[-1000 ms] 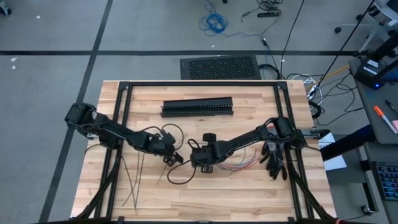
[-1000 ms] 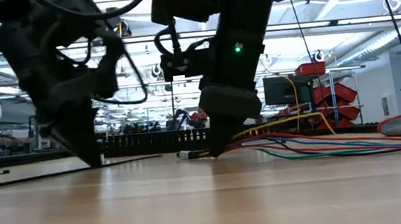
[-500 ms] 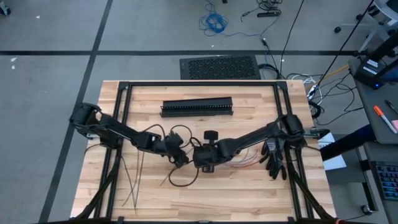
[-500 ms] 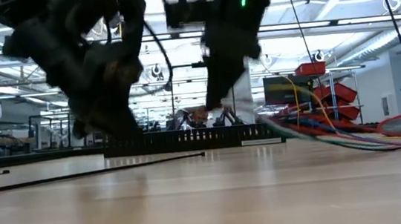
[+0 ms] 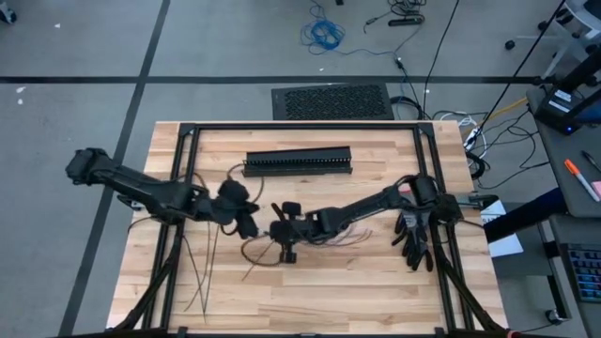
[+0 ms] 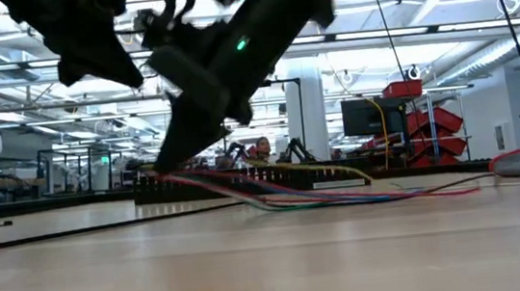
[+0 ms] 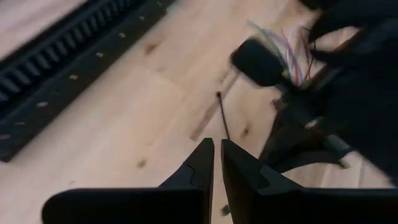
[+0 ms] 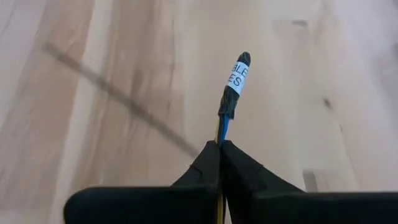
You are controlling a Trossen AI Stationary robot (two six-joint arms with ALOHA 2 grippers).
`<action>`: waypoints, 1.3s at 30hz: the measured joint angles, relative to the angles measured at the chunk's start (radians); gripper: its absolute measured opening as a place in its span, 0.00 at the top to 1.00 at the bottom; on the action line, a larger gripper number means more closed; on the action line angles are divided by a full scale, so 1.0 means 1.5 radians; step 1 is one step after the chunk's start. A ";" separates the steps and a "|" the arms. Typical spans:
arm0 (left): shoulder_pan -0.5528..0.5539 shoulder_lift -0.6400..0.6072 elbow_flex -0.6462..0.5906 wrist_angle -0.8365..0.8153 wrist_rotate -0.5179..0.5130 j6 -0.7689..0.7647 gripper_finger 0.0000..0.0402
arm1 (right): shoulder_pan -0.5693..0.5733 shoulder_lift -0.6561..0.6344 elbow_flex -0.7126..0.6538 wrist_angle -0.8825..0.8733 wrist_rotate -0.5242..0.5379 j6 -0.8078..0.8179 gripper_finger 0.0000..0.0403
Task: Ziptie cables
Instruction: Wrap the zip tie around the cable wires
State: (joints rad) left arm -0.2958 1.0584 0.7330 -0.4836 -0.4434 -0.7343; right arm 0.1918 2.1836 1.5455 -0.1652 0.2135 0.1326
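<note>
The cables (image 6: 342, 193) are a thin bundle of coloured wires. One end is wrapped in dark tape with a white label (image 8: 235, 79). My right gripper (image 8: 219, 144) is shut on that end, a little left of the table's middle (image 5: 285, 252). Left of it, my left gripper (image 7: 217, 146) hangs raised above the wood (image 5: 249, 225). Its fingers are closed to a narrow slit, and a thin dark ziptie (image 7: 222, 115) comes out of the tips. A loose ziptie (image 5: 255, 268) lies flat on the table nearby. My left gripper pinches the ziptie (image 7: 227, 134) between its two fingertips, slanting down from the table's left. A short length ending in a small head (image 7: 217, 95) sticks out past the tips. The gripper hides the rest of the strip. My right gripper pinches the cables just behind their taped, labelled end (image 8: 219, 134); the fingers lie along the bundle. They slant down from the table's right. The taped end pokes out past the tips, clear of the wood, and the wires (image 6: 275, 194) trail back onto the table.
A long black slotted duct (image 5: 298, 161) lies along the far side. More zipties (image 5: 202, 268) lie at the near left. A dark bunched object (image 5: 413, 237) sits at the right edge. Black frame rails (image 5: 183, 178) run along both sides.
My left gripper has risen from the table. My right gripper has tipped and carried the cables' taped end toward the left and up off the wood, dragging the wires after it.
</note>
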 joint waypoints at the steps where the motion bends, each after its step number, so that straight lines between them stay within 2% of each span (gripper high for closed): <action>1: -0.004 -0.013 -0.001 -0.014 -0.005 -0.007 0.93 | -0.006 0.007 0.000 0.020 -0.003 0.004 1.00; 6: -0.015 -0.027 -0.003 -0.039 -0.027 -0.011 0.93 | -0.025 0.022 0.000 0.062 -0.007 0.040 0.98; 12: -0.016 0.031 -0.004 -0.035 -0.041 -0.011 0.93 | -0.046 0.026 0.000 0.060 -0.010 0.094 0.86; 16: -0.016 0.076 -0.004 -0.023 -0.042 0.011 0.93 | -0.052 0.025 0.000 0.049 -0.096 0.071 0.76; 19: -0.016 0.103 -0.004 -0.013 -0.038 0.034 0.93 | -0.055 0.006 0.000 -0.038 -0.164 0.020 0.68; 24: -0.025 0.135 -0.004 -0.016 -0.005 0.119 0.93 | -0.068 -0.071 0.000 -0.159 -0.141 -0.014 0.64; 30: -0.039 0.182 -0.004 0.014 -0.003 0.265 0.93 | -0.065 -0.152 0.001 -0.317 -0.052 -0.085 0.65; 34: -0.040 0.238 -0.004 0.017 -0.002 0.248 0.93 | -0.069 -0.162 -0.028 -0.371 -0.019 -0.074 0.67; 39: -0.037 0.302 -0.004 0.017 -0.004 0.190 0.93 | -0.069 -0.162 -0.142 -0.307 -0.024 -0.053 0.69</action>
State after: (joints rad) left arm -0.3518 1.5110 0.7265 -0.4581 -0.4492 -0.4489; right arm 0.0885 1.9412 1.3325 -0.6254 0.1776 0.0529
